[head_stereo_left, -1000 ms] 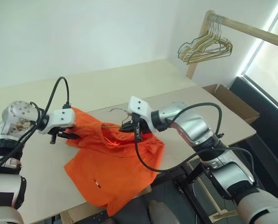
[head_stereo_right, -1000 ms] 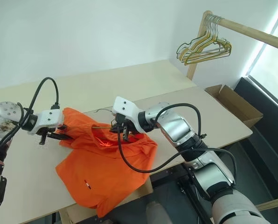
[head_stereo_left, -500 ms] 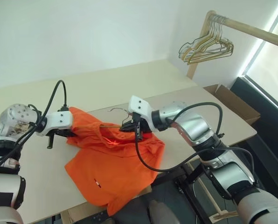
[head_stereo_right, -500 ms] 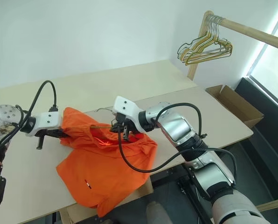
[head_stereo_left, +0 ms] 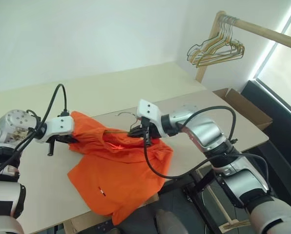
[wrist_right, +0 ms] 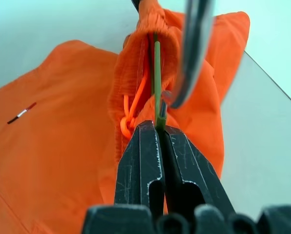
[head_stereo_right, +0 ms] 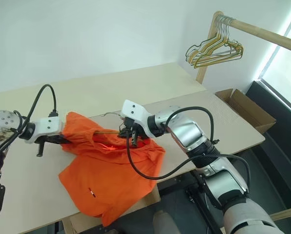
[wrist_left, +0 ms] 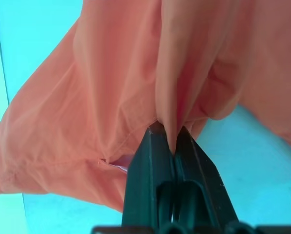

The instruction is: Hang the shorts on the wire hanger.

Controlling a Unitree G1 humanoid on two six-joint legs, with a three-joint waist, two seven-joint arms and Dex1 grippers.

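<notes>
Orange shorts [head_stereo_left: 117,171] are spread on the light tabletop [head_stereo_left: 43,185], near the front edge, lower part draped toward that edge; waistband end is bunched up and lifted between the two arms. Small white mark is seen on the fabric low down.

L gripper [wrist_left: 171,146]: fingers pressed together, a fold of the shorts' fabric pinched between the tips, at the shorts' left upper corner (head view [head_stereo_left: 70,140]).

R gripper [wrist_right: 159,127]: fingers clamped on the thin greenish wire of the wire hanger [wrist_right: 156,78]; wire is run into the gathered waistband, with an orange drawstring just beside it. In head view the hanger's curved hook [head_stereo_left: 124,115] is seen sticking out behind the R gripper [head_stereo_left: 137,132], above the table.

Hanger body is mostly hidden by fabric; how far it sits inside the shorts can't be told.

Bg: bunch of gold/dark wire hangers [head_stereo_left: 215,48] hung on a wooden rail [head_stereo_left: 262,33] at far right; open cardboard box [head_stereo_left: 243,108] beside the table's right end.
</notes>
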